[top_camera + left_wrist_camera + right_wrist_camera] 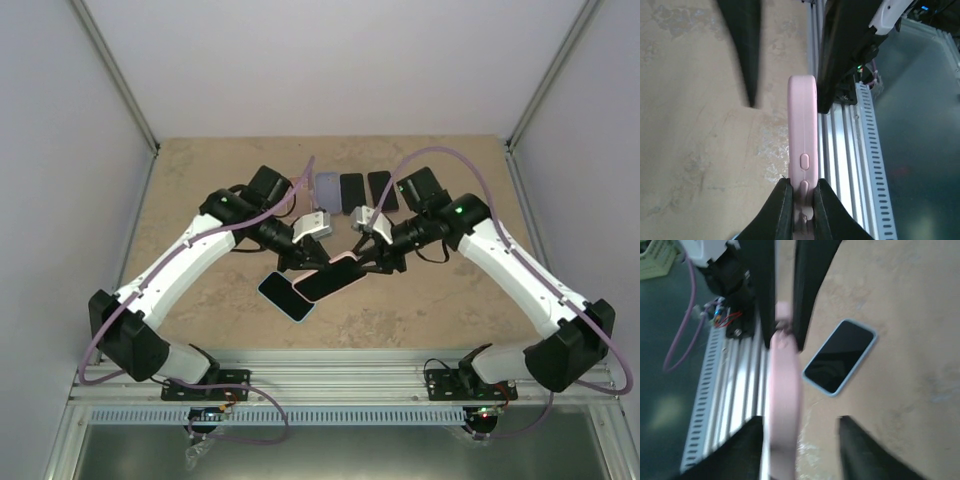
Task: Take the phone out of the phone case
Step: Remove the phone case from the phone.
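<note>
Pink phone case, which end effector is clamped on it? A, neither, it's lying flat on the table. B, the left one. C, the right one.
B: the left end effector pinches the pink phone case edge-on, while the right end effector stands open around it.

Blurred pink case, end off-frame

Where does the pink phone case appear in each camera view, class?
Top external: pink phone case just below the picture's centre.
Left wrist: case at centre, edge-on.
Right wrist: case at lower centre, edge-on, blurred.
Shared landmark: aluminium rail.
</note>
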